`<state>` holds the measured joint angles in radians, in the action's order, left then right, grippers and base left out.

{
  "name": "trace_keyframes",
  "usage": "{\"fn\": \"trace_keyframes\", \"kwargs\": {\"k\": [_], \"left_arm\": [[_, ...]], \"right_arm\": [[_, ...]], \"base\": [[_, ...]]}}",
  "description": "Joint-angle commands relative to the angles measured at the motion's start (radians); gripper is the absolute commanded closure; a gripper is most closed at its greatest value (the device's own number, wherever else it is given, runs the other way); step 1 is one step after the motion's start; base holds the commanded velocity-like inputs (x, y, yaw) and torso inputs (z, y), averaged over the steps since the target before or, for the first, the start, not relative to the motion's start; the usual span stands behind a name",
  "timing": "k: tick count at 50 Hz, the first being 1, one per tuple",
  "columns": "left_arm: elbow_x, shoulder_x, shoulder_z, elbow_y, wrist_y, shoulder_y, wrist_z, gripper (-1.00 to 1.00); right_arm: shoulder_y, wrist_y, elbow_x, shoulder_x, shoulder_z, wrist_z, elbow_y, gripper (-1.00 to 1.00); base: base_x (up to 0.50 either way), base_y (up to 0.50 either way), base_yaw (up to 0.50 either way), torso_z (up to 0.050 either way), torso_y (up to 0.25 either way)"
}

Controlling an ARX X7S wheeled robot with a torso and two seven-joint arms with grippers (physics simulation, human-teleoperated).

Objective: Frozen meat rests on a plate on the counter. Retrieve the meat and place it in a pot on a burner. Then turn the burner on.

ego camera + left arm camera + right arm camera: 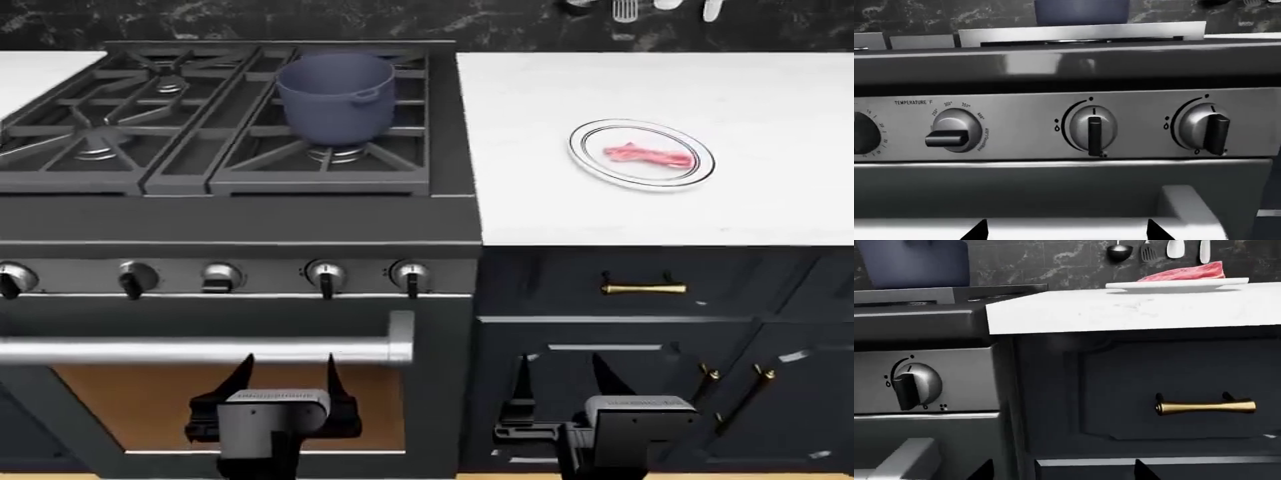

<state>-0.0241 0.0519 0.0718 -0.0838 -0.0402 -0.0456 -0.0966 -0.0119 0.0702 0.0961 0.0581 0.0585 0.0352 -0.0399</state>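
From the head camera we see the thin pink-red strip of meat [650, 157] lying on the round white dark-ringed plate [591, 158] on our white marble table [747, 100], with the deep blue-grey pot [335, 98] on a stove burner. Our left claw [286, 381] and right claw [563, 380] hang released, low before the oven and the dark cabinet. The right wrist shows the meat [1184, 272] above a brass drawer handle [1205, 405].
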Motion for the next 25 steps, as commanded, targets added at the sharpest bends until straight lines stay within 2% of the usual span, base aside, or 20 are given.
{"fn": "trace_keyframes", "kwargs": {"k": [1, 13, 25], "left_arm": [[-0.016, 0.017, 0.019, -0.029, -0.017, -0.015, -0.026, -1.0], [-0.031, 0.03, 0.033, -0.029, -0.019, -0.014, -0.038, -1.0], [-0.067, 0.039, 0.042, -0.005, 0.039, -0.012, -0.051, -1.0]], "right_arm": [[-0.006, 0.017, 0.014, 0.019, 0.023, 0.014, -0.019, -1.0], [-0.008, 0.017, 0.036, 0.026, 0.033, 0.032, -0.024, -1.0], [-0.01, 0.025, 0.056, 0.037, 0.047, 0.043, -0.021, -1.0]], "base": [[0.06, -0.5, 0.0, 0.0, 0.0], [0.03, -0.5, 0.0, 0.0, 0.0], [0.0, -0.5, 0.0, 0.0, 0.0]]}}
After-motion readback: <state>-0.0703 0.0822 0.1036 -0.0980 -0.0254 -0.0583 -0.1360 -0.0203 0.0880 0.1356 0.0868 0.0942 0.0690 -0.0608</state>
